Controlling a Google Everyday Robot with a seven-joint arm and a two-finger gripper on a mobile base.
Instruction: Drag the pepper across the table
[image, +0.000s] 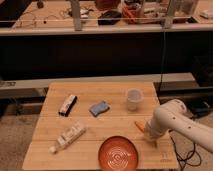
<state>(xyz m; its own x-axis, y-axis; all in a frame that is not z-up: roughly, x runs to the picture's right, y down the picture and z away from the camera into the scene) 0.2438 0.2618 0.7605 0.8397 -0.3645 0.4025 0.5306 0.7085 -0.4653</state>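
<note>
gripper (149, 134) at the pepper (139, 124) near the table's (115, 95) right edge, its state i can't tell; pepper likely light, stiff, slick, so i'd pin mid-body.

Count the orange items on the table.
2. The pepper lies on the table near its right edge, by the gripper, partly behind the arm; the round plate sits at the front edge. The arm could hide more.

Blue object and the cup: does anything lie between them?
No: the camera view shows only bare table between the blue object and the cup. The gripper is down at the pepper, near the right edge.
</note>
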